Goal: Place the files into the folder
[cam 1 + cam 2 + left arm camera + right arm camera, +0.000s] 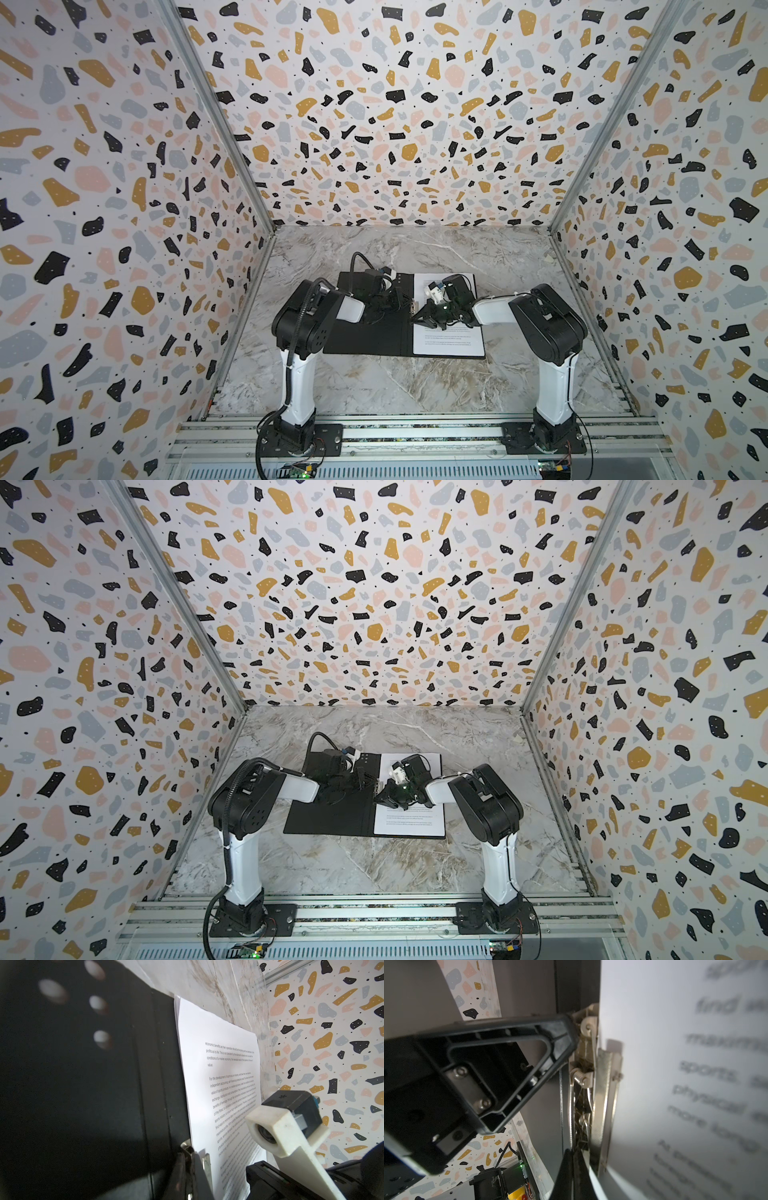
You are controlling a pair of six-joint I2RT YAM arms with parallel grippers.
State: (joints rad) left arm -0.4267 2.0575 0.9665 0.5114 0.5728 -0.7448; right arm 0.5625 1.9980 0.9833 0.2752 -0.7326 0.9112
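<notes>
Top views, folder (365,338): lying open on the worktop (374,386), black inside up, with its spine running straight away from the robot.
Top views, files (449,345): white printed sheets stacked on the folder's right half, their inner edge along the spine.
Top views, spine clip (412,307): a metal clip about halfway along the spine, and both arms are crowding it.
Top views, left gripper (401,302): it reaches in over the bare black half and its tips meet the clip from the left.
Top views, right gripper (415,320): it sits low over the files with its tips at the clip's near end.
Left wrist, files (218,1064): the sheets lie flat and squared up, beside the clip (205,1161).
Left wrist, jaws: pressed together, and I can see nothing between them.
Right wrist, left gripper's fingers (500,1064): the tip is right up against the clip's far, roller end (588,1026).
Right wrist, clip bar (602,1084): it runs along the sheets' inner edge, but I cannot tell whether it is clamped down on them.
Right wrist, jaws: closed at the clip's near end, against the paper edge. I cannot say whether a sheet is pinched.
Key relation: the clip's long axis follows the spine and the files lie just to its right. Both grippers are touching or nearly touching it.
Step, my read: the sheets are already in the folder — what's left is seating the clip and closing the cover.
</notes>
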